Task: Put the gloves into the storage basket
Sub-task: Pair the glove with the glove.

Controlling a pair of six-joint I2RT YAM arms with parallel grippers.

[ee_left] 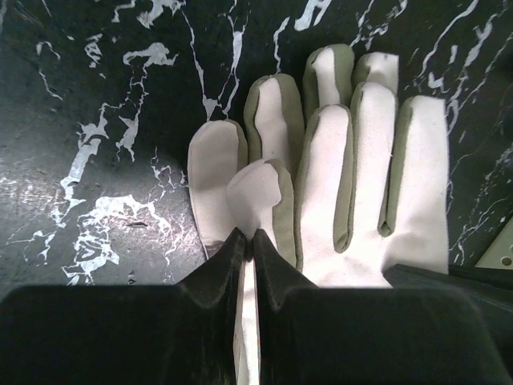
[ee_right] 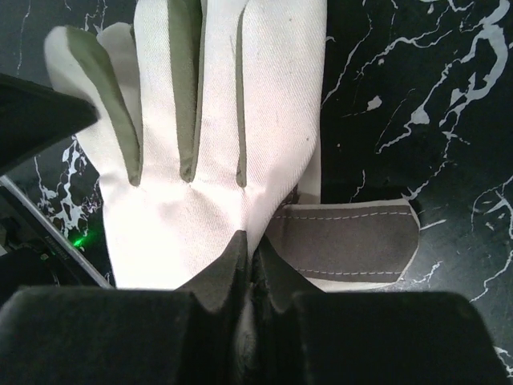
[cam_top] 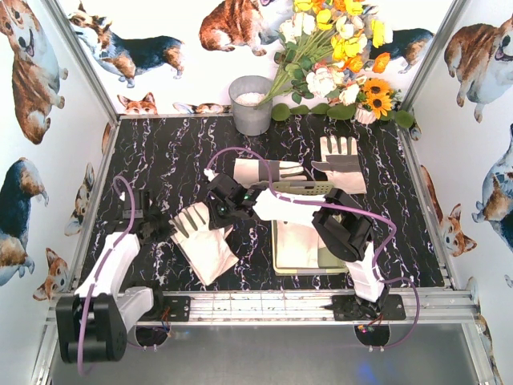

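A cream-white glove (cam_top: 207, 250) lies left of the pale yellow-green storage basket (cam_top: 278, 255), fingers toward the back left. My left gripper (cam_top: 164, 227) is at its finger end. In the left wrist view the left gripper (ee_left: 247, 235) is shut on cream cloth at a finger's base, and two stacked gloves (ee_left: 361, 200) show. My right gripper (cam_top: 216, 210) reaches across the basket to the glove's right edge. In the right wrist view the right gripper (ee_right: 255, 245) is shut on the glove (ee_right: 216, 120) near its palm. Another glove (cam_top: 303, 245) lies in the basket.
Two more gloves lie at the back: one (cam_top: 268, 170) with a grey band, and one (cam_top: 343, 164) palm up. A round grey bucket (cam_top: 251, 104) and flowers (cam_top: 337, 56) stand by the back wall. A basket corner (ee_left: 501, 255) shows.
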